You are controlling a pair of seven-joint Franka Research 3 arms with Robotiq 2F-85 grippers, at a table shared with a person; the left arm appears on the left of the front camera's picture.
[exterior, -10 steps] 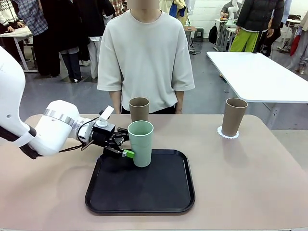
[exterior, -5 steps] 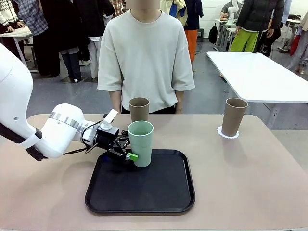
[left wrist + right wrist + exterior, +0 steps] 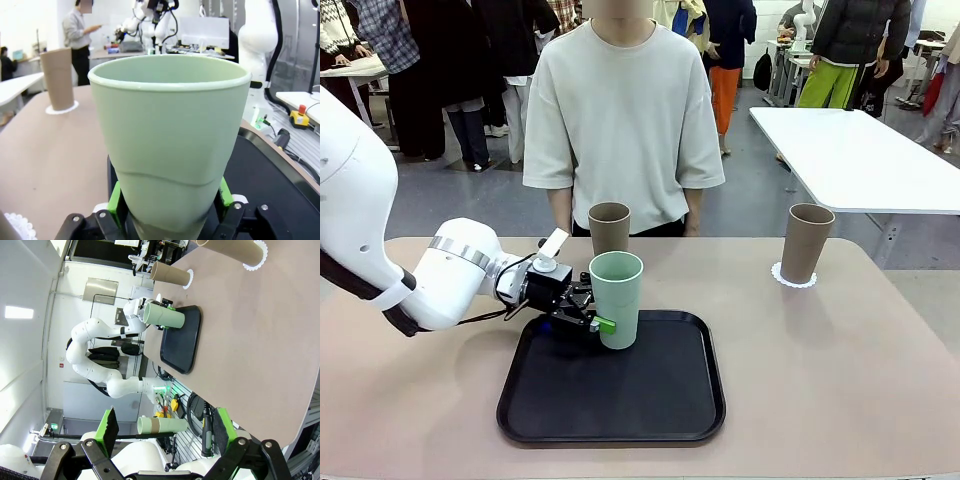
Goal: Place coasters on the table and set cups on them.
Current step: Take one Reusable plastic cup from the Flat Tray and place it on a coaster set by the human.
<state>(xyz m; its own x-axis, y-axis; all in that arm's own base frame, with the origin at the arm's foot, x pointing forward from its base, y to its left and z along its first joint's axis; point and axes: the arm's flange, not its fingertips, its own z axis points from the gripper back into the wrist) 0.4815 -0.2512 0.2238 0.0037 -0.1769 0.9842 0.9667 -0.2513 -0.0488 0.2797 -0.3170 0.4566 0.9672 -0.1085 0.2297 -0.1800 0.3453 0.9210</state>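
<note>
The pale mint green cup point(image 3: 616, 298) stands upright at the far middle part of the black tray point(image 3: 620, 400). My left gripper point(image 3: 596, 322) is shut on its lower part; in the left wrist view the green pads point(image 3: 114, 199) press both sides of the mint green cup point(image 3: 170, 145). One brown cup point(image 3: 807, 242) sits on a white coaster point(image 3: 793, 277) at the right. A second brown cup point(image 3: 609, 227) stands at the far middle, its base hidden behind the mint cup. My right gripper point(image 3: 165, 427) is open and holds nothing, well away from the beige table point(image 3: 250, 340).
A person in a pale T-shirt point(image 3: 623, 110) stands at the far edge, hands out of sight. The left wrist view has a scalloped coaster point(image 3: 20, 225) at its bottom left. A white table point(image 3: 860, 160) stands behind on the right.
My left gripper has moved a little to the right and its fingers have come in on the mint cup's base. The cup has shifted slightly right.
</note>
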